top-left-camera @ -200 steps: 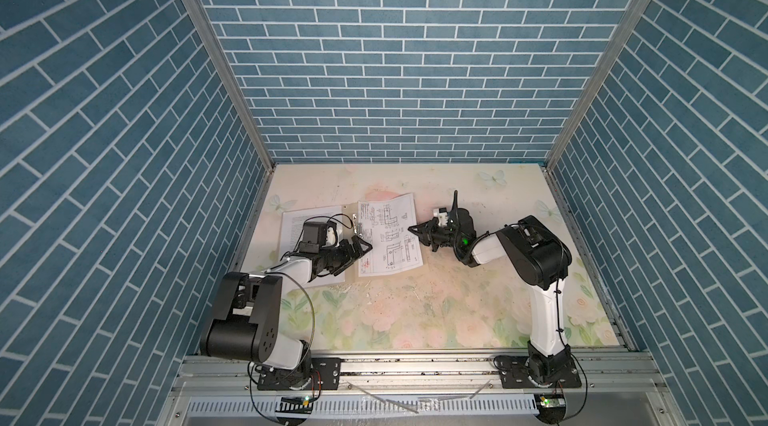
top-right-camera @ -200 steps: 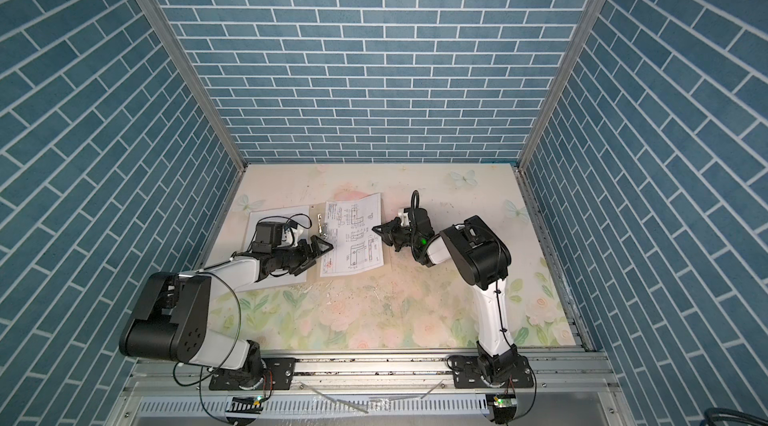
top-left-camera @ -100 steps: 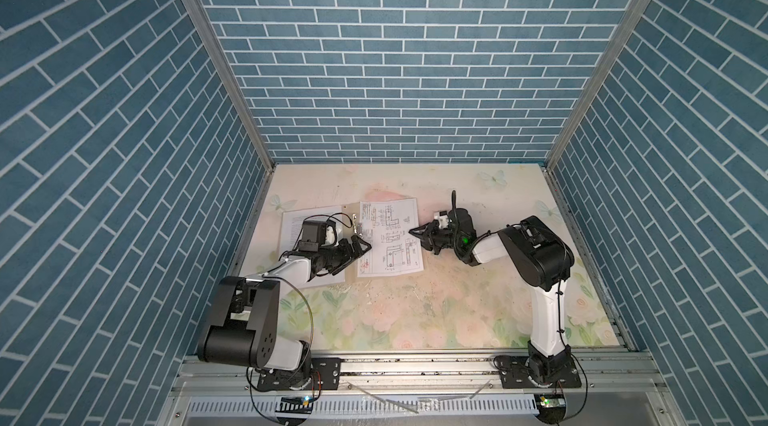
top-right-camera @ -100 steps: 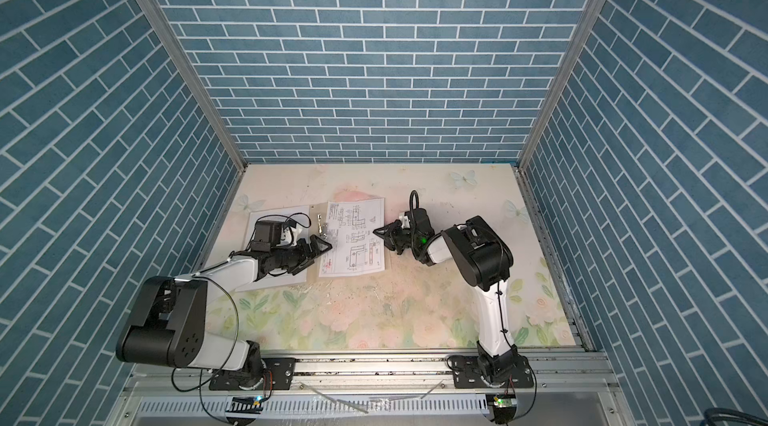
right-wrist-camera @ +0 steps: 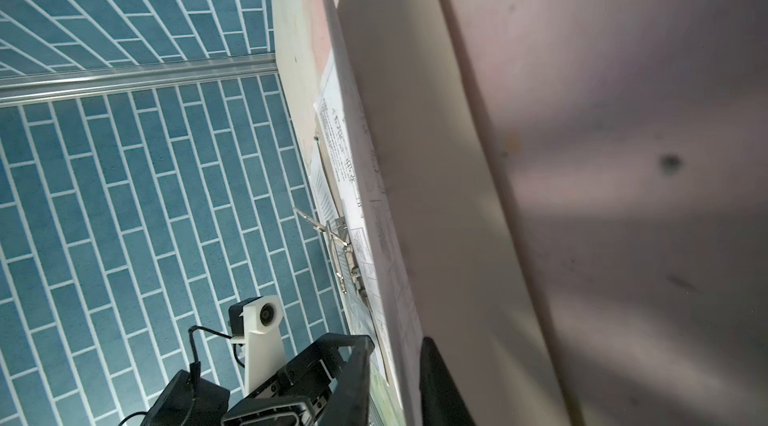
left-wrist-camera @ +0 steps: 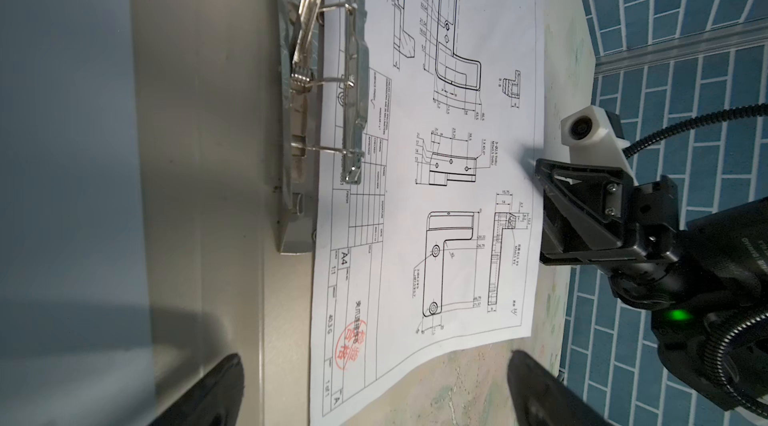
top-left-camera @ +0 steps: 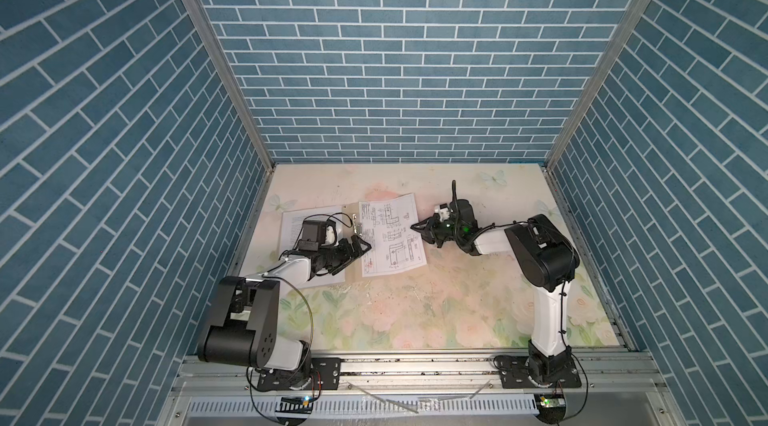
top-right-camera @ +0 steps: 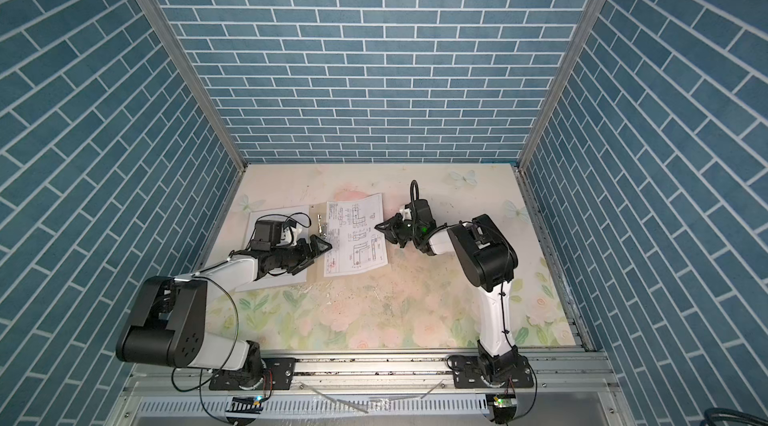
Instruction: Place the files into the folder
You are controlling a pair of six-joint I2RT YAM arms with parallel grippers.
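The beige folder lies open on the table, its metal ring clip along the middle. A white file with text rests on its left half. The file with line drawings lies right of the clip, nearly flat. My left gripper hovers open over the folder's fold and the drawing sheet's near corner, with nothing between its fingers. My right gripper is at that sheet's right edge. In the right wrist view the sheet's edge runs between the narrowly parted fingers; a pinch does not show.
Blue brick walls close the floral tabletop in on three sides. An aluminium rail with both arm bases runs along the front edge. The right arm's elbow stands over the table's right part.
The drawing sheet's right side lies much as it did a second ago, and the right gripper has opened a little. The left arm has barely moved.
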